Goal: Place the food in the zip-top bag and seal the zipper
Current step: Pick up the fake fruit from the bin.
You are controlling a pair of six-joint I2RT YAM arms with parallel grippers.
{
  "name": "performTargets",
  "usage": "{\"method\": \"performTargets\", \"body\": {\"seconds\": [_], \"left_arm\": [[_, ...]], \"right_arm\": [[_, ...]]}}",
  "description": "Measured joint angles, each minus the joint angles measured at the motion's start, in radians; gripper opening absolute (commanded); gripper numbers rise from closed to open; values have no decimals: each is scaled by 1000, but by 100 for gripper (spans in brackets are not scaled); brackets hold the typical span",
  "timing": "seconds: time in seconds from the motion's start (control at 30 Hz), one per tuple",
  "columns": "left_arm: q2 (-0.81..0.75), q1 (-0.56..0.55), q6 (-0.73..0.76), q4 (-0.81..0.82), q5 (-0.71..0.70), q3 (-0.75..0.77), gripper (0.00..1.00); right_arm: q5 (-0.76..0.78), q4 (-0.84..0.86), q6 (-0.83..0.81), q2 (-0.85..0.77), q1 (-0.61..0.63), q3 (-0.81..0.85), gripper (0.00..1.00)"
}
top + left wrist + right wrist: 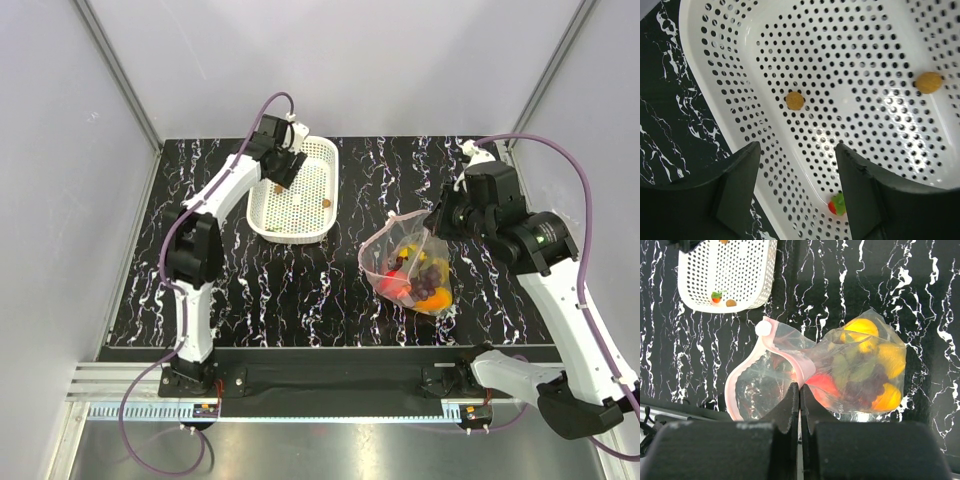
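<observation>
Four pieces of food lie in the white perforated plastic basket [865,60]. Two are round orange-brown balls, one [794,100] near the middle of the floor and the other [929,82] toward a side wall. The third is a small red-and-green piece [837,205] by the curved end wall, and the fourth, another brown ball, lies beside it. The left end effector [796,149] hangs over this basket, released: its two dark fingers [740,190] stand apart with nothing between them. The red-and-green piece sits below, close to one finger.

There is one clear, crinkly plastic zip-top bag [765,385]. It lies on the black white-veined marble table [280,290] to the right of the basket and apart from it. The rest of the food [865,370] is bunched in its far end. At least two yellow pieces, one orange, one red, a dark purple grape cluster and something green can be made out. The crumpled film hides the exact number.

The pink-red zipper [800,362] is unsealed and the mouth gapes in a loop toward the basket. A single white round tab [762,328] sits at one end of the strip. The right end effector [799,387] is clenched on the bag's pink rim and holds that edge up.

Two purple cables [165,250] loop along the arms, and grey panels wall the table.
</observation>
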Motion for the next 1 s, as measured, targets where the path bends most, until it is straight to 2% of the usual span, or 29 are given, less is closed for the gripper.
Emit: {"method": "performTargets", "body": {"seconds": [0.43, 0.63, 0.73, 1.0], "left_arm": [[286, 50, 58, -16, -12, 245, 61], [347, 49, 61, -51, -2, 294, 60], [356, 54, 60, -69, 11, 300, 57], [384, 77, 63, -112, 86, 348, 54]], "right_arm": [[-19, 9, 0, 13, 0, 0, 0], [-19, 9, 0, 13, 0, 0, 0], [-19, 9, 0, 13, 0, 0, 0], [-19, 12, 0, 10, 0, 0, 0]]}}
